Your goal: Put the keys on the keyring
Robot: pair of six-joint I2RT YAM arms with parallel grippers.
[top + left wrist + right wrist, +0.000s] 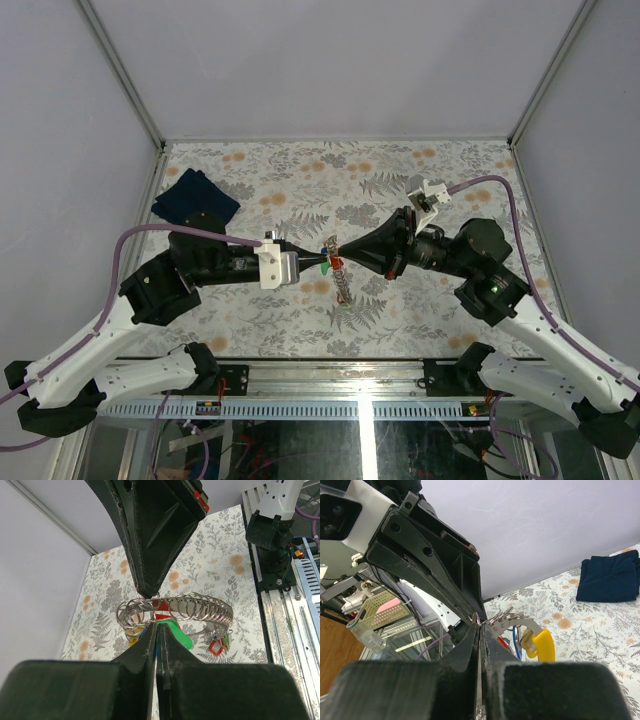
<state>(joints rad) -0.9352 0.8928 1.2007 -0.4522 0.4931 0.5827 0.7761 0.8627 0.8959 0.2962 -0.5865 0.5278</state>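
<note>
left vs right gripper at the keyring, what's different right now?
The left gripper reaches in from the left, the right gripper from the right. The left gripper's tips appear to pinch the green key tag; the right gripper's tips appear to pinch a coil of the keyring. Shared: both shut, tips almost meeting.

- The table cover (300, 170) is white, printed all over with grey ferns and leaves and soft orange blossoms.
- The folded cloth (195, 200) is plain dark blue.
- The keyring (200, 607) is shiny silver.
- The keys show a green tag (179, 632), a red tag (162, 616) and a yellow tag (544, 645).
- The left gripper (324, 265) and the right gripper (341, 253) are black.
- The cables (170, 230) are purple.
</note>
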